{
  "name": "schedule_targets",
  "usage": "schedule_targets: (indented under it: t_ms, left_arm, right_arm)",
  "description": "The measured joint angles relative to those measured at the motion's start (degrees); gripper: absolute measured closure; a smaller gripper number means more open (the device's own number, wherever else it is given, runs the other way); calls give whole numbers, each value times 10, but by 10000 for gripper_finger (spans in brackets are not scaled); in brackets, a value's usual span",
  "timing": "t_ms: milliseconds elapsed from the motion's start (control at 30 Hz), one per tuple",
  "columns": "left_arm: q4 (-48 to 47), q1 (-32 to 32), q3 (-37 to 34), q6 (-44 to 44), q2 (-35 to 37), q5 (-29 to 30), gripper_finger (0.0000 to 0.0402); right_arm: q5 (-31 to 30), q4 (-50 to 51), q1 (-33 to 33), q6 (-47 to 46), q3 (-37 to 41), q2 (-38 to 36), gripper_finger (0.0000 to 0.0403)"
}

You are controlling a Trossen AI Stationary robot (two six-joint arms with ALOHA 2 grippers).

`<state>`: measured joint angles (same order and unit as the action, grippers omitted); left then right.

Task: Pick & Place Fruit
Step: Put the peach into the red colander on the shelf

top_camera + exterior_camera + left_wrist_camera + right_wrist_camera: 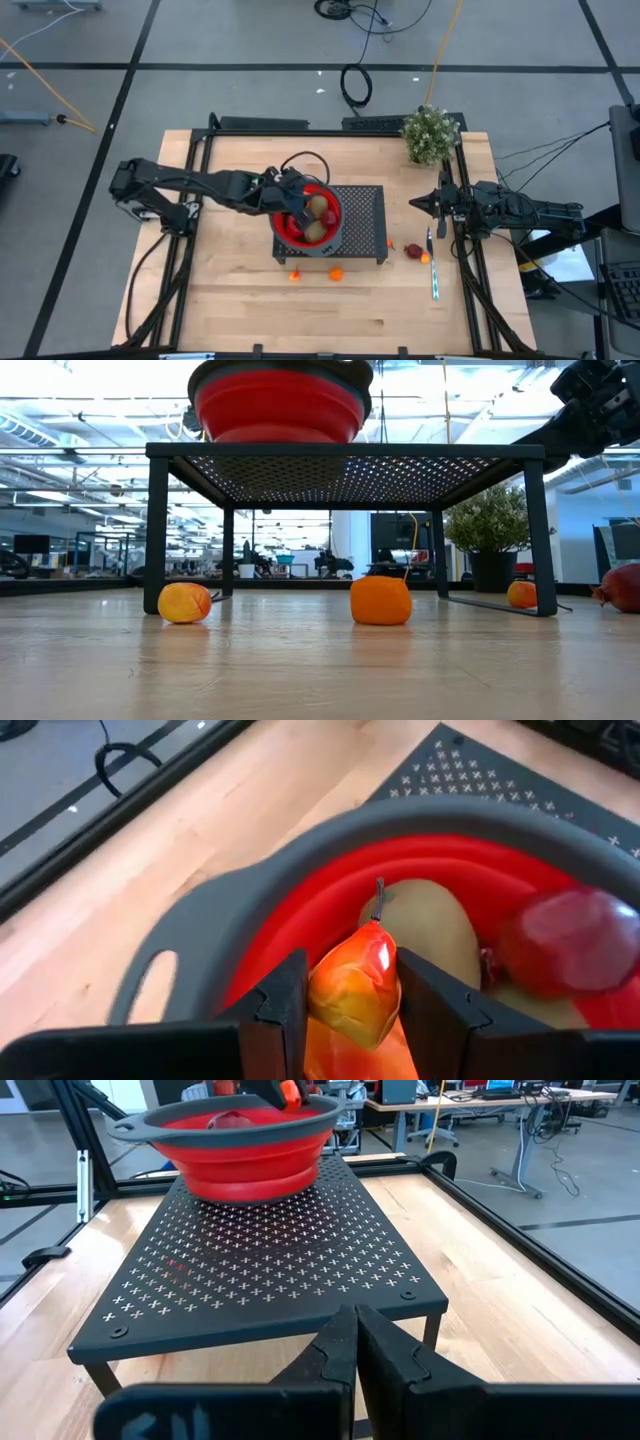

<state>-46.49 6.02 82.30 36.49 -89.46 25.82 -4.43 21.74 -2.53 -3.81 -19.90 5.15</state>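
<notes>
On the wooden table point(240, 290) a black perforated rack point(365, 215) carries a red bowl point(283, 228) with a grey rim. Over the bowl, the left gripper point(350, 995) clamps the red-orange-yellow fruit point(352, 990) between its fingers, above a brown oval point(430, 925) and a dark red piece point(570, 940) inside. The right gripper point(355, 1342) waits with fingers closed on nothing beside the rack.

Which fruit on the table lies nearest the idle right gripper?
The dark red fruit, lying beside the utensil; the orange balls sit farther off, in front of the rack.

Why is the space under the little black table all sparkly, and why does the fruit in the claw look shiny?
In the low view, ceiling light shines through the holes of the rack, so it sparkles. In the left wrist view, a white glare spot sits on the fruit that the left gripper holds over the bowl.
</notes>
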Motion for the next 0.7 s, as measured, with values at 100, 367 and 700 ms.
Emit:
schedule_targets:
  t_ms: [100, 367, 700]
  left_arm:
    - [-6, -3, 0, -1, -8, -4, 277]
    - [-2, -5, 0, -6, -24, -3, 277]
    - [-1, -5, 0, -3, -24, -7, 277]
  right_arm:
    - [0, 0, 0, 0, 0, 0, 403]
    - [0, -1, 0, 0, 0, 0, 403]
    - [0, 0, 0, 0, 0, 0, 403]
